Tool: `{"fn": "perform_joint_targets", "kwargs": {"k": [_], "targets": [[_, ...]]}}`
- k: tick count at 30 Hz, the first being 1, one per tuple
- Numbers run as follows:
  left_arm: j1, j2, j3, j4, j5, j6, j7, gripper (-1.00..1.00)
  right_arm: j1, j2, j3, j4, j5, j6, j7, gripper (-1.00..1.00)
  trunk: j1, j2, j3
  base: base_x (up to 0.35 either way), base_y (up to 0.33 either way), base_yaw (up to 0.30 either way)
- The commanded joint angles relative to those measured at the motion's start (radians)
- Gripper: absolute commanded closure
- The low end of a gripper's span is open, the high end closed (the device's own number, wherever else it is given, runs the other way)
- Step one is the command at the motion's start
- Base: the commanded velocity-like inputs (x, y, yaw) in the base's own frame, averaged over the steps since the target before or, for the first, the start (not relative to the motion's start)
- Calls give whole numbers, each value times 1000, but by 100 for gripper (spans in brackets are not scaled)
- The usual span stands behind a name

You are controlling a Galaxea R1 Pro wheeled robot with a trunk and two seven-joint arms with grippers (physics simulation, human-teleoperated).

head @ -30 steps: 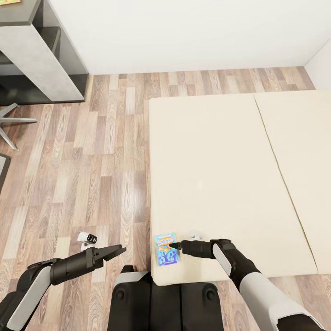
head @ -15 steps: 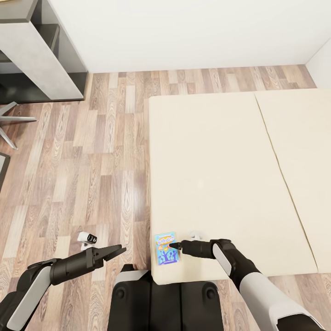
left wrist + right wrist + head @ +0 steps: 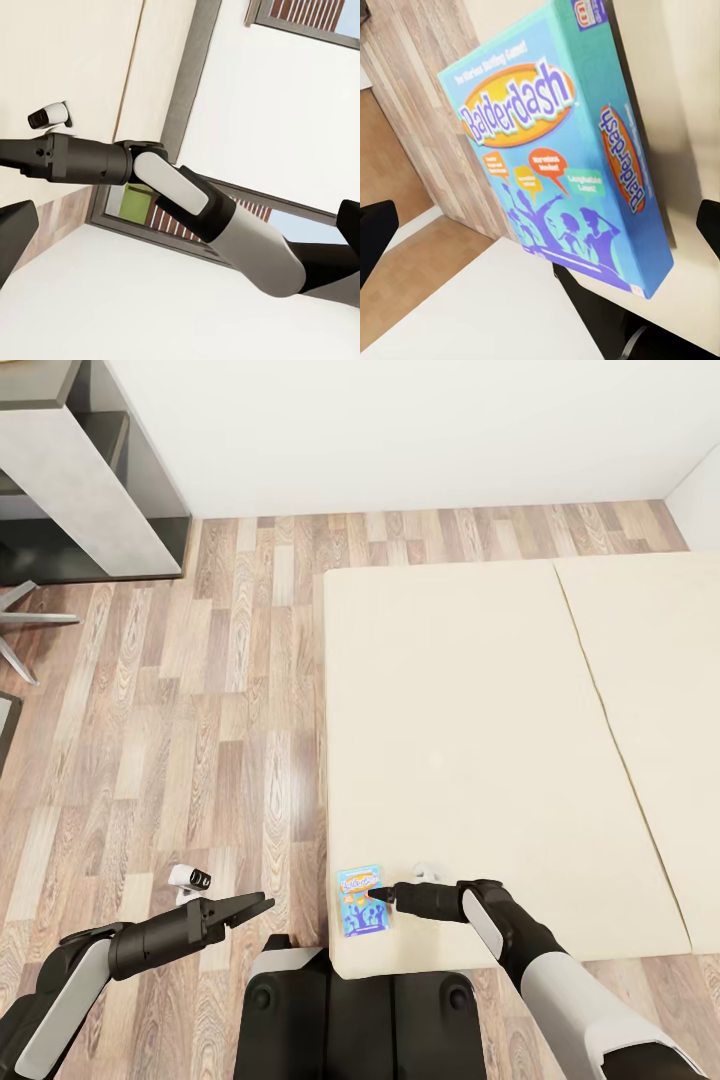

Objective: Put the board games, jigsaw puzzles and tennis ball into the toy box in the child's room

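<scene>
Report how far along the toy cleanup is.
Nothing looks packed from these views; the toy box isn't visible. In hand: the right gripper, open, is at the blue board game lying near the bed's corner, not gripped. The left gripper hangs over the floor.

The bed (image 3: 480,760) fills the right half of the head view, with the wood floor (image 3: 200,710) to its left and behind it, up to the wall (image 3: 400,430). The Balderdash board game (image 3: 361,901) lies flat on the mattress at the bed's near left corner, just beside the left edge. The right tool (image 3: 378,894) sits at the box's right side, tips over it. The left tool (image 3: 256,905) hangs above the floor, left of the bed. The table (image 3: 70,480) stands at the far left.
</scene>
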Motion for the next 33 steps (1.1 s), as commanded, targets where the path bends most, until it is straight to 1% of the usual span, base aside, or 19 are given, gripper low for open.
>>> {"fn": "perform_joint_targets", "kwargs": {"k": [1,27,33], "targets": [[0,1,-1,0,3,4,-1,-100,0,0,1,-1,-6,6,-1,-100,1,-1,-1,0,0,0],[0,1,-1,0,3,4,-1,-100,0,0,1,-1,-7,5,-1,-100,1,-1,-36,0,0,0],[0,1,-1,0,3,4,-1,-100,0,0,1,-1,-7,5,-1,-100,1,-1,-40,0,0,0]]}}
